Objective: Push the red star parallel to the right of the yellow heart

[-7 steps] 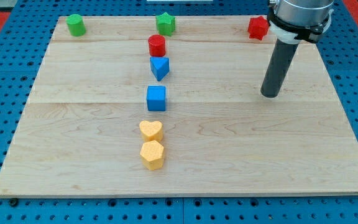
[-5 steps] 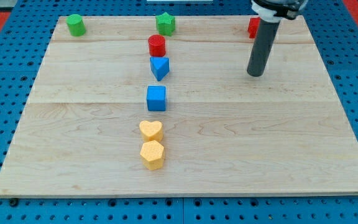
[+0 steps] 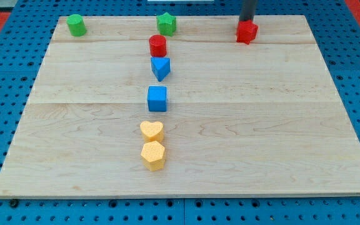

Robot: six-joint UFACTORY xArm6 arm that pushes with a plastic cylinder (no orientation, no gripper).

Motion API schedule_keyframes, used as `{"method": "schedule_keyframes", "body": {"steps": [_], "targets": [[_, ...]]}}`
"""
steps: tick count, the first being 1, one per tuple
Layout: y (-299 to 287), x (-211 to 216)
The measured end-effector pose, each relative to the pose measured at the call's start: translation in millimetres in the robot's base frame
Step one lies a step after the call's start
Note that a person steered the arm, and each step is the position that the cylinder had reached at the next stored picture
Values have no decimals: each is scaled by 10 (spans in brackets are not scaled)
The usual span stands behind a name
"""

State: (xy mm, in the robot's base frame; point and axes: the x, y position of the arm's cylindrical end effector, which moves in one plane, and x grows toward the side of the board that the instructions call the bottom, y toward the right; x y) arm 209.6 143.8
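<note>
Claw: none fitted — my tip [image 3: 247, 22] is a bare rod end, nothing to spread or pinch, seemingly touching the red star [image 3: 247, 32] from its 12 o'clock side at the counter's [image 3: 280, 137] far edge. Yellow heart [image 3: 151, 130] lies toward 7 o'clock of the star — well apart; its right side is unoccupied.

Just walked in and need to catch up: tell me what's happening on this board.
My tip sits just behind the red star block near the wooden board's top edge, apparently touching it, set to push it toward the view's bottom. The yellow heart block lies far off, lower and to the view's left, so the star is not yet beside it.
</note>
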Motion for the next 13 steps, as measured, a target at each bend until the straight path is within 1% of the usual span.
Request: {"method": "schedule_keyframes", "body": {"steps": [1, 2, 3, 4, 5, 6, 7, 8, 9, 12, 13], "targets": [[103, -171], [106, 449], [374, 639], [169, 682], [-10, 386], [-389, 342], [-369, 567], [137, 708], [119, 924], [141, 909], [464, 915]]}}
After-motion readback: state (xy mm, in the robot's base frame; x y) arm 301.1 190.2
